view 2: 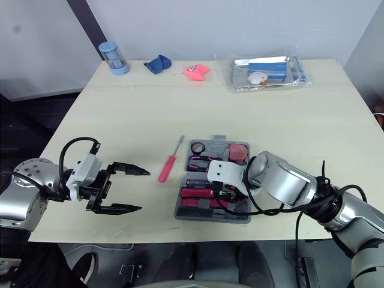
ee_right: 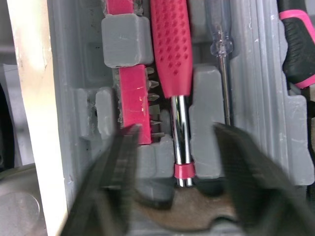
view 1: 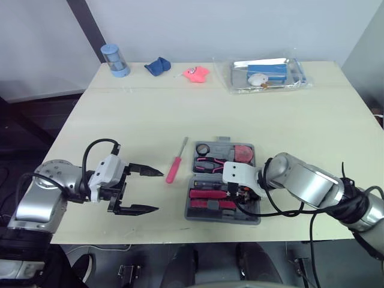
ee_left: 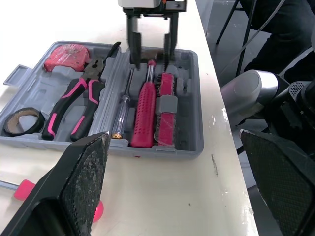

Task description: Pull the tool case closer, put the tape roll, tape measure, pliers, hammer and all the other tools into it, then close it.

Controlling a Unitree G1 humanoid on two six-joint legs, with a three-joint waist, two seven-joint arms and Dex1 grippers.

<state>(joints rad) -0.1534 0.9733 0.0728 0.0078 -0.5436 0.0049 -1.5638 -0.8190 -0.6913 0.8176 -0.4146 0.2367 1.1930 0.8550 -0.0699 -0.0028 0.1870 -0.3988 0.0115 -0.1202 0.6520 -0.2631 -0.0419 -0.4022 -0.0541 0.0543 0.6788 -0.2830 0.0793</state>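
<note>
The grey tool case [view 1: 255,219] lies open near the table's front edge. Its far half holds a black tape roll [view 1: 201,148], pink-handled pliers [ee_left: 74,103] and a red tape measure [view 1: 243,153]. Its near half holds the pink-handled hammer [ee_left: 142,110], a clear tester screwdriver [ee_left: 123,113] and a red bit holder [ee_left: 166,113]. My right gripper [ee_right: 174,130] hangs open over that near half, its fingers astride the hammer's steel neck. A pink screwdriver [view 1: 174,168] lies on the table left of the case. My left gripper [view 1: 159,191] stands open and empty, left of the screwdriver.
Along the table's far edge stand a blue cylinder [view 1: 114,60], a blue cloth [view 1: 158,66], a pink toy [view 1: 195,73] and a clear plastic tray [view 1: 300,81] holding a blue box. The case sits close to the front edge.
</note>
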